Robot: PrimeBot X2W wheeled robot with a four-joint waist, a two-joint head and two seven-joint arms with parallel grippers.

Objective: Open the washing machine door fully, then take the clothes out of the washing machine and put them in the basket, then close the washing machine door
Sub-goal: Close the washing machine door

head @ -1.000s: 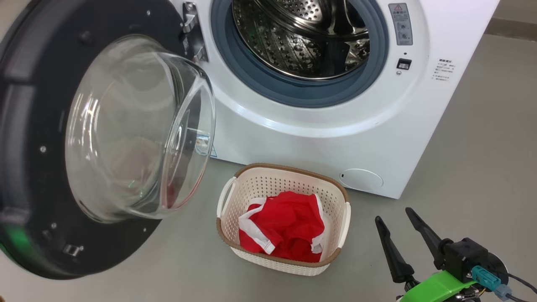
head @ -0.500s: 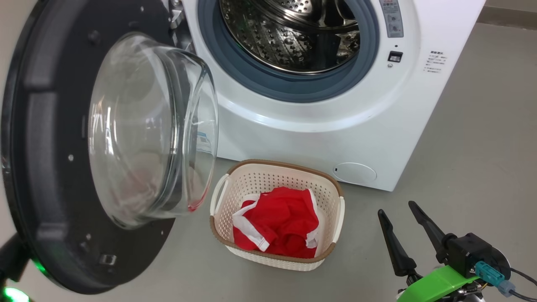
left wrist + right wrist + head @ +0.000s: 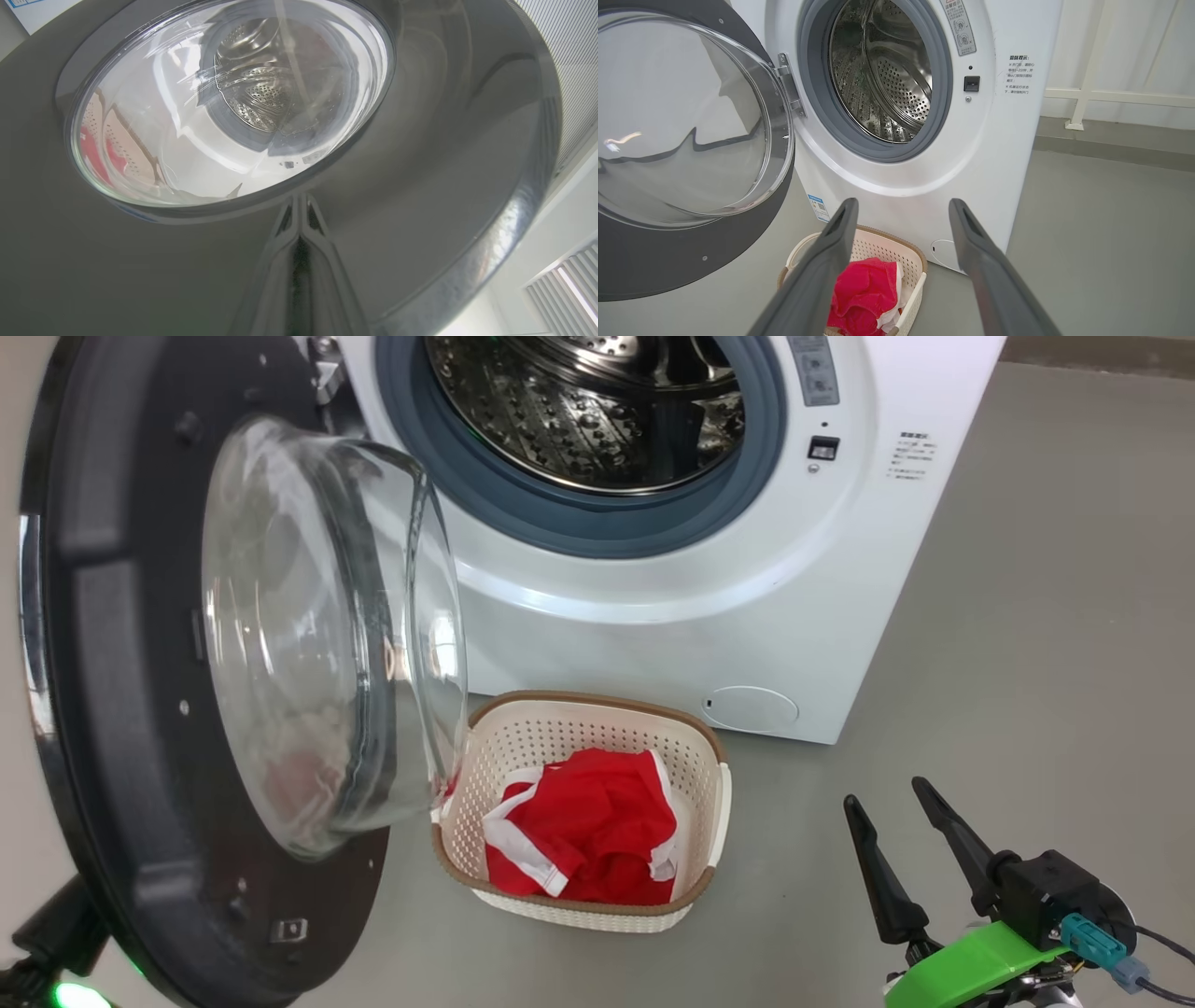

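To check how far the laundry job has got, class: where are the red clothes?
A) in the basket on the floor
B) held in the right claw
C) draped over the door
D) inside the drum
A: the red clothes lie in the basket in front of the washing machine, while the right claw stands open and empty.

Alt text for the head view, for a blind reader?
The washing machine door stands open at left, its glass bowl hiding one corner of the basket, which holds the red clothes on the floor before the washing machine. The drum's visible part looks empty. The right end effector hangs open at lower right.
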